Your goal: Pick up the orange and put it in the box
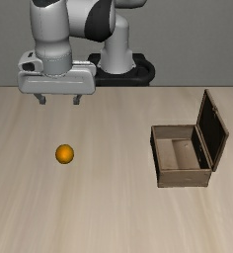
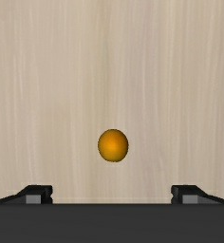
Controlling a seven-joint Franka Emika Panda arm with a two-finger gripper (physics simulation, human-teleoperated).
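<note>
A small orange [image 1: 65, 154] lies on the light wooden table toward the exterior view's left. My gripper [image 1: 59, 100] hangs high above the table, a little behind the orange, with its two fingers spread wide and nothing between them. In the wrist view the orange [image 2: 113, 145] sits on the wood ahead of my gripper [image 2: 112, 194], roughly centred between the two fingertips [image 2: 34, 193]. The brown wooden box [image 1: 181, 155] stands on the exterior view's right with its hinged lid [image 1: 214, 126] raised and its inside empty.
The robot's black base [image 1: 122, 71] stands at the table's far edge. Bare wood stretches between the orange and the box.
</note>
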